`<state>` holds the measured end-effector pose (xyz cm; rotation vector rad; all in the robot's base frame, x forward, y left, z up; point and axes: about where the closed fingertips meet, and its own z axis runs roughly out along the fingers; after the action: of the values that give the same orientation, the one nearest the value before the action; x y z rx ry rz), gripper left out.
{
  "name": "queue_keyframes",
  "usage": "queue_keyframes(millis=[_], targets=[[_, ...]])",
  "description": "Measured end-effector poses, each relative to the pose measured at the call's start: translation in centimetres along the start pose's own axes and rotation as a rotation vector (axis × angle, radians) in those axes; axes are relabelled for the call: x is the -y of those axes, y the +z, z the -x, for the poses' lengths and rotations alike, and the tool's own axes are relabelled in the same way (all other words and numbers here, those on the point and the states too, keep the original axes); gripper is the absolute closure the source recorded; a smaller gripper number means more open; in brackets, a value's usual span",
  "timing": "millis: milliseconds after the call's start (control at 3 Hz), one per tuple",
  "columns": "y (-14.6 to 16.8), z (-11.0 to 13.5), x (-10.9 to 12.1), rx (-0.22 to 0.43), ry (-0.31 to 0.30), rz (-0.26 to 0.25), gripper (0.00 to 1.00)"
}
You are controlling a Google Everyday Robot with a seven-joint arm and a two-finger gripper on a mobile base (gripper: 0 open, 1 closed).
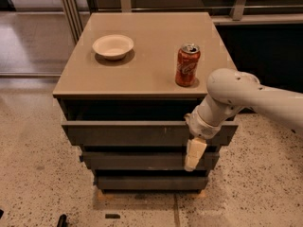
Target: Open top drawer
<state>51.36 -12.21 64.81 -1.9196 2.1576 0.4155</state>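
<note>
Grey top drawer (132, 134) is sitting just under the tan tabletop (147, 74), its front sticking out nearer than the two lower fronts (142, 161), with a dark gap showing above it. White arm's gripper (194, 154) is hanging down in front of its right end; can't tell its grip state. Bowl (112, 46) and can (187, 65) are standing on top.

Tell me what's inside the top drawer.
Only a dark gap shows behind the front of the top drawer; anything in it is hidden by shadow and the tabletop. The claw hangs before its right end.
</note>
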Motion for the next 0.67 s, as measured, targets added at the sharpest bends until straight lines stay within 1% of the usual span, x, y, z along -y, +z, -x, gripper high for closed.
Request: queue_keyframes(millis=[333,667], targets=[[-0.2,0.0,-0.5,-0.002,0.007,0.012,0.00],[-2.3,-0.3,-4.1,-0.012,0.031,0.048,0.00]])
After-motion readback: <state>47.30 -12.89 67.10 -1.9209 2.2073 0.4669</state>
